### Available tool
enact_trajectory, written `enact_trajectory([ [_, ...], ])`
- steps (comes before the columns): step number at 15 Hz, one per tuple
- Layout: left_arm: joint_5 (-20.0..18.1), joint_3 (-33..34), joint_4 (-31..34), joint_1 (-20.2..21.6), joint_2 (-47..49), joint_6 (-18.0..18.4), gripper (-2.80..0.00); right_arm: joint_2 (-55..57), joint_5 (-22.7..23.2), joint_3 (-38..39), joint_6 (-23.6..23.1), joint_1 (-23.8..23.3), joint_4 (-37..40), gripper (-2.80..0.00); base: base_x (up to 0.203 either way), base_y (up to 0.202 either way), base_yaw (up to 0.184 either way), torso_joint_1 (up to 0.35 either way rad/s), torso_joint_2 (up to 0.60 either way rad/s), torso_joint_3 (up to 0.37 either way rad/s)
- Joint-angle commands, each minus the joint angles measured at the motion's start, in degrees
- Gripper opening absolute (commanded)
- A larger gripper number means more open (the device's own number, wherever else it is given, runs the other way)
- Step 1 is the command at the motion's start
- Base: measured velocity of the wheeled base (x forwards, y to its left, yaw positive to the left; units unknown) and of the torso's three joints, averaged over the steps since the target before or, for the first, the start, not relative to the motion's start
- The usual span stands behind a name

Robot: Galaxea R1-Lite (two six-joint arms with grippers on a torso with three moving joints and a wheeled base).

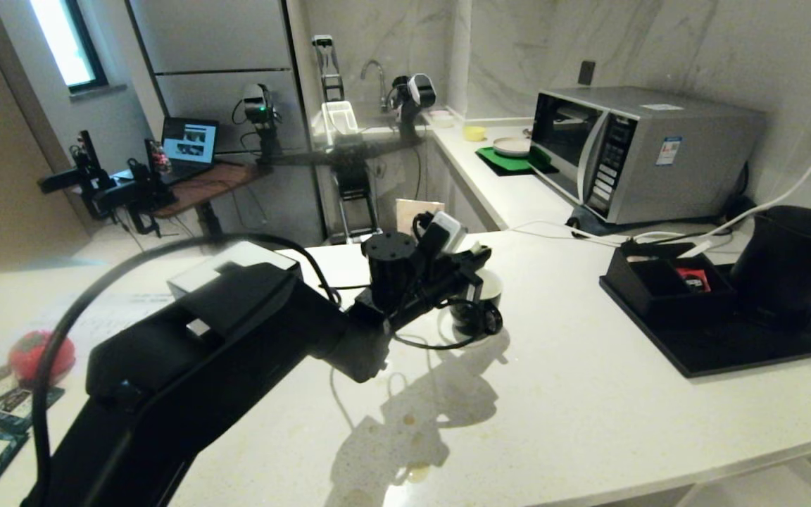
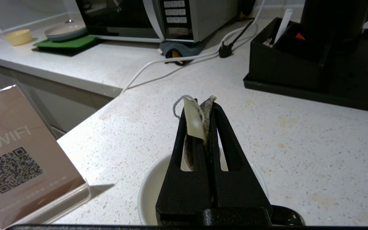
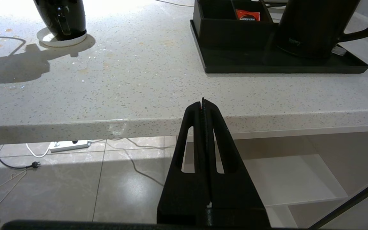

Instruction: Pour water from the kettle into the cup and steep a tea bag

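The left claw (image 2: 203, 105) is squeezed tight on the tea bag (image 2: 200, 123). The bag sticks up between its two black tips, with a loop of thin white string at the top. The cup (image 2: 153, 188) sits right under the claw, on the white counter (image 2: 299, 134). Past the claw's tips, far off, the big black kettle (image 1: 793, 264) stands on a black tray (image 1: 750, 348), beside a black box (image 1: 659, 282) with a red packet (image 1: 695, 280) in it. A shiny microwave (image 1: 631, 151) is behind them. The right claw (image 3: 203, 103) is closed with nothing in it. It waits low by the counter's front edge.
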State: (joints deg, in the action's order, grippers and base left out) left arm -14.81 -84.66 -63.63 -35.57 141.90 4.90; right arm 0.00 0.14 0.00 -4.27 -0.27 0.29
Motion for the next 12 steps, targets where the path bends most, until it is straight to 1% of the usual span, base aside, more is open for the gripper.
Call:
enact_trajectory([
  [1,-0.1,-0.9,1.4,0.2,-0.3,0.1,-2.8,0.0,0.0,0.0,0.0,0.0,0.1,-2.8,0.0,0.0,0.0,0.0,0.0,0.0],
  [12,-0.1,-1.2,8.3,0.9,-0.1,0.1,-2.8,0.0,0.0,0.0,0.0,0.0,0.0,-2.8,0.0,0.0,0.0,0.0,0.0,0.0],
])
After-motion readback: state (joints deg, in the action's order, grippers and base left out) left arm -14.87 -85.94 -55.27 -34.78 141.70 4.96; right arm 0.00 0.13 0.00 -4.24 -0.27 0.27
